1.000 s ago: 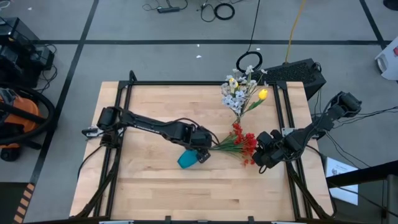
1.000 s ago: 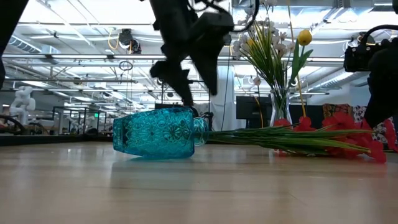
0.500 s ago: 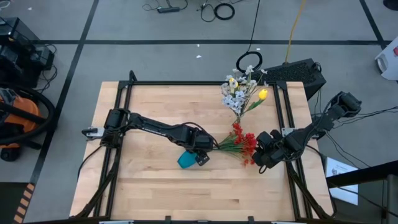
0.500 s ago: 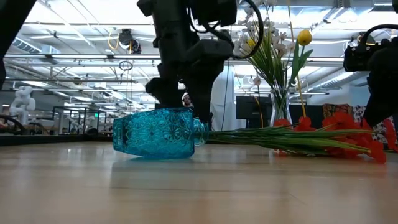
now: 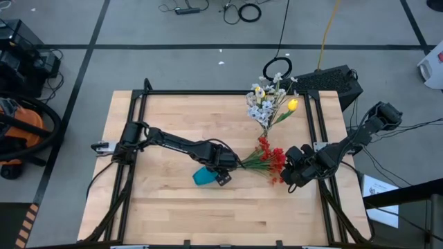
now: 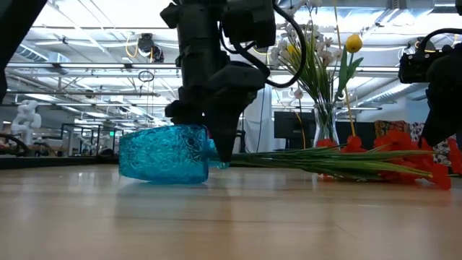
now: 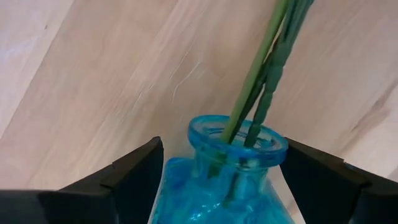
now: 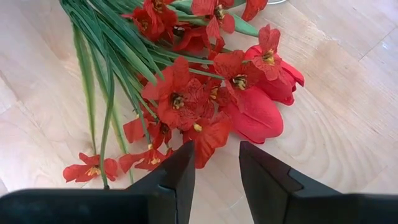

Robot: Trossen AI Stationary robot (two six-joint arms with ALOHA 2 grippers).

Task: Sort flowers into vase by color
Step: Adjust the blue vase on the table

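Left wrist view: unlabelled blue vase (image 7: 236, 168) between open left gripper (image 7: 217, 180).

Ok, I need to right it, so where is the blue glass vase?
In the high view the blue glass vase lies on its side near the table's middle, the left gripper at its neck, red flowers trailing right.

Even overhead light; tabletop (image 5: 173, 207) bright, shadows soft. Low view backlit by ceiling strips, arms silhouetted. Wrist-view fingers (image 7: 130, 171) blurred.
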